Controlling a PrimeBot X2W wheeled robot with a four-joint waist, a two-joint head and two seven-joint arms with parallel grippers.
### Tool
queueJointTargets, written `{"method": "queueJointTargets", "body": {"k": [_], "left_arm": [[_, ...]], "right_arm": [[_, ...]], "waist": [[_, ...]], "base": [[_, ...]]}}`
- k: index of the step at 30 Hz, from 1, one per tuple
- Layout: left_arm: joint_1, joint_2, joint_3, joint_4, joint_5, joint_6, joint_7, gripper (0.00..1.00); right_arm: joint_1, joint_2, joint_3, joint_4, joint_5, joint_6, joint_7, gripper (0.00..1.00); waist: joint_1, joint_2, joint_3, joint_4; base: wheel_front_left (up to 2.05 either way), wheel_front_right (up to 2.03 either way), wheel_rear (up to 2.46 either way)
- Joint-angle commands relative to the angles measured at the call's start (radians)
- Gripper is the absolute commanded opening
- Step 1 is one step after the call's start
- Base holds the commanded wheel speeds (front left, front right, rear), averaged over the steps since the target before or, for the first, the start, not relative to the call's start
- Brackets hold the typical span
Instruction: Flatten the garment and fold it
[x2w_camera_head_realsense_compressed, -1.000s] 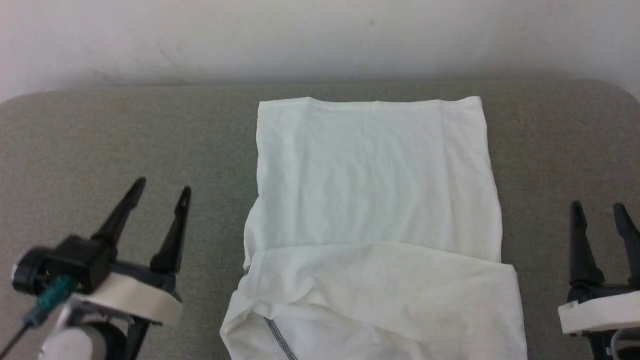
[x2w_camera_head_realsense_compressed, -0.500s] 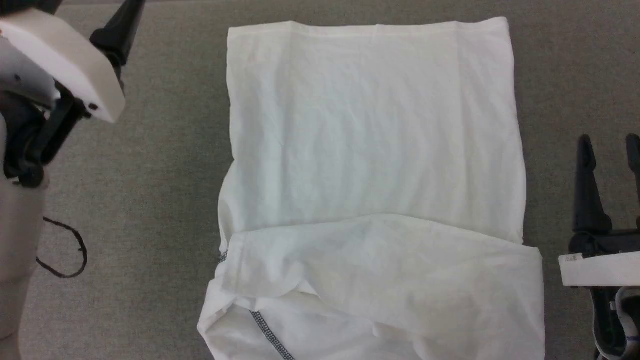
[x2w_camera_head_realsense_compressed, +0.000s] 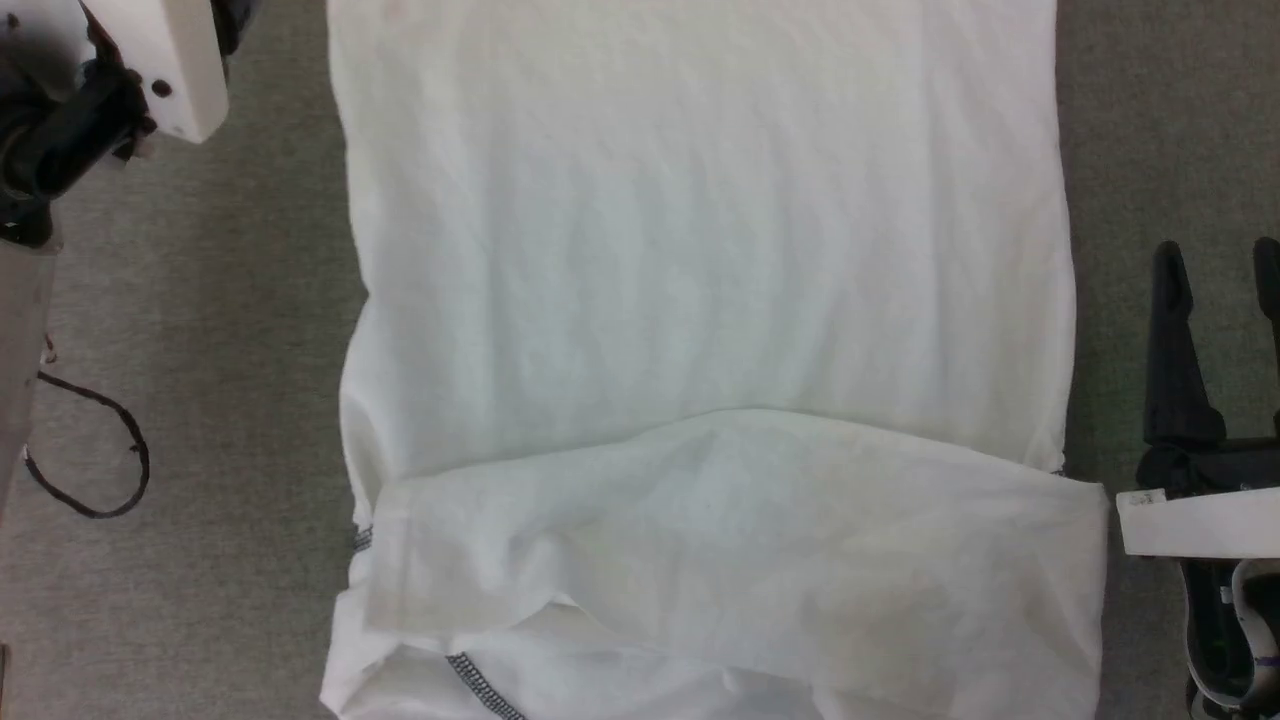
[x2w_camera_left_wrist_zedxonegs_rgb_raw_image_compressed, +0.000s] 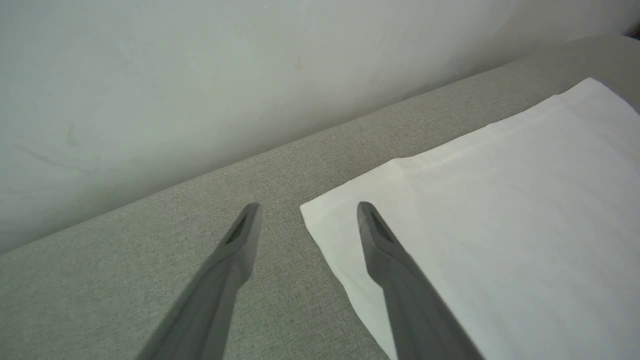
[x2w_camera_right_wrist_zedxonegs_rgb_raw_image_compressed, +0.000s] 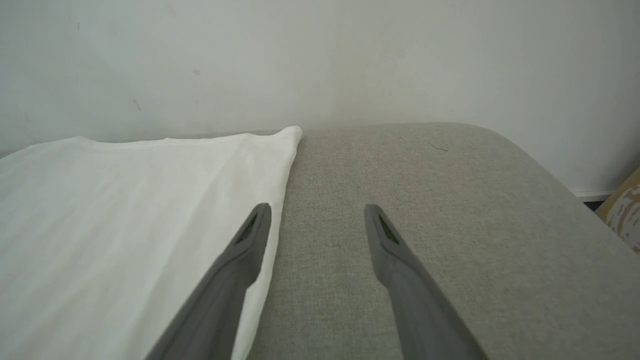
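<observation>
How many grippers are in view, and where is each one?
2. The left gripper, open, is at the garment's far left corner; the right gripper, open, is beside its right edge.

head view | garment (x2w_camera_head_realsense_compressed: 700, 250) far and near edges cut off | right gripper (x2w_camera_head_realsense_compressed: 1218, 290) outer finger clipped at right edge

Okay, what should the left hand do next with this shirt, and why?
Probably lower the left hand and close it on the corner of the garment just ahead: the hand is open and astride that corner, which lies flat and ungripped on the grey surface.
</observation>
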Motion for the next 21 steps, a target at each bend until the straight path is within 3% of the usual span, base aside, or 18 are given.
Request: {"method": "queueJointTargets", "body": {"k": [1,14,15,16,21], "left_arm": [[-0.014,0.005,-0.008,0.011,-0.008,-0.007,0.013,1.0],[0.007,0.01,-0.022,0.083,-0.054,-0.002,0.064,1.0],[0.008,0.011,-0.033,0.08,-0.057,-0.003,0.069,0.44],[0.009,0.013,-0.044,0.076,-0.061,-0.004,0.073,0.0],[0.013,0.023,-0.064,0.067,-0.057,-0.005,0.034,0.0]], "right_arm": [[-0.017,0.002,-0.001,-0.002,0.006,-0.001,-0.01,1.0],[-0.034,0.002,-0.007,0.013,0.021,-0.001,-0.03,1.0],[-0.035,0.002,-0.008,0.014,0.021,-0.001,-0.03,1.0],[-0.036,0.002,-0.009,0.015,0.02,-0.001,-0.031,1.0],[-0.048,0.002,-0.005,0.014,0.009,-0.001,-0.03,1.0]], "waist": [[-0.0002,0.0,0.046,-0.041],[-0.0002,0.0,0.104,-0.073],[-0.0002,0.0,0.106,-0.073],[-0.0002,0.0,0.108,-0.072],[-0.0002,0.0,0.094,-0.068]], "base": [[0.0,0.0,0.0],[0.0,0.0,0.0],[0.0,0.0,0.0],[0.0,0.0,0.0],[0.0,0.0,0.0]]}}
